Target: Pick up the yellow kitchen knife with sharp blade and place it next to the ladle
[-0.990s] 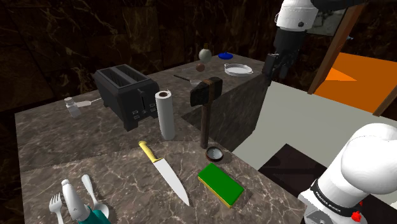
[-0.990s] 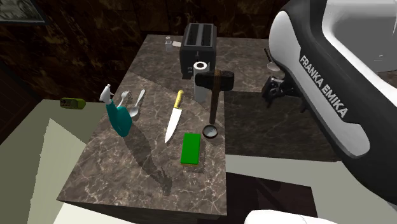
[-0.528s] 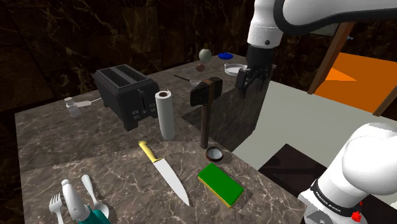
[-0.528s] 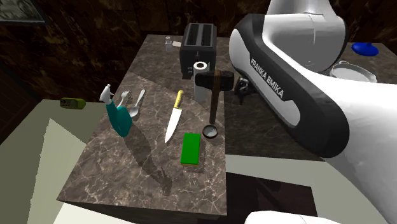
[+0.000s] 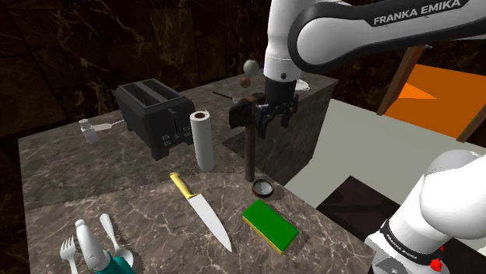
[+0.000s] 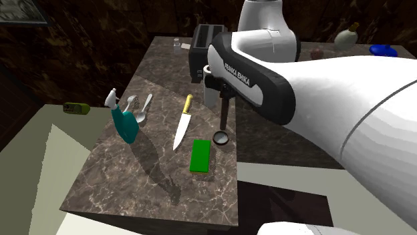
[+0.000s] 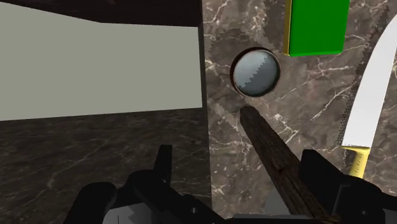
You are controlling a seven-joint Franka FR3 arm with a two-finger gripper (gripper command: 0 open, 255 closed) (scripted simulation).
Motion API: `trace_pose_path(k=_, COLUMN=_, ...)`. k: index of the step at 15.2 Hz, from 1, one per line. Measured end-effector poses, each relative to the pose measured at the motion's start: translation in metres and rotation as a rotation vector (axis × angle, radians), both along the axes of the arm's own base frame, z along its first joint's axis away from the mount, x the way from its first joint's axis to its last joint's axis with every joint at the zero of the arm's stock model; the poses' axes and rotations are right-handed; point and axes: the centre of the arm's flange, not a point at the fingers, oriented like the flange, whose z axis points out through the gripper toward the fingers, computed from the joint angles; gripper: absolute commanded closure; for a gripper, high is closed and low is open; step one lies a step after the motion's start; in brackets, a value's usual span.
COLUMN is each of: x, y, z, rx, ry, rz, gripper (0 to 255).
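As arm (image 5: 343, 31) swung in, pincer (image 5: 272, 124) now beside hammer.

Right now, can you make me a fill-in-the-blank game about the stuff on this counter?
1. The knife has a ____ handle.
2. The sponge lying near the knife is ____ on top.
3. The black ____ has two slots on top.
4. The gripper holds nothing, and its fingers are ____.

Missing words: yellow, green, toaster, open.
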Motion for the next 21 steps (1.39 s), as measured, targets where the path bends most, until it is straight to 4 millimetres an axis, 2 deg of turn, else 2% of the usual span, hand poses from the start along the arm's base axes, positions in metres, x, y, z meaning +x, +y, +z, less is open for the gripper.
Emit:
trace_pose_path(k=5, x=0.026, y=0.048, z=-0.030, rx=0.010, ry=0.002, rz=0.007, gripper=0)
trace_pose_path(k=21, x=0.107, y=0.222, z=-0.118, rx=0.046, ry=0.009, rz=0.030, gripper=0)
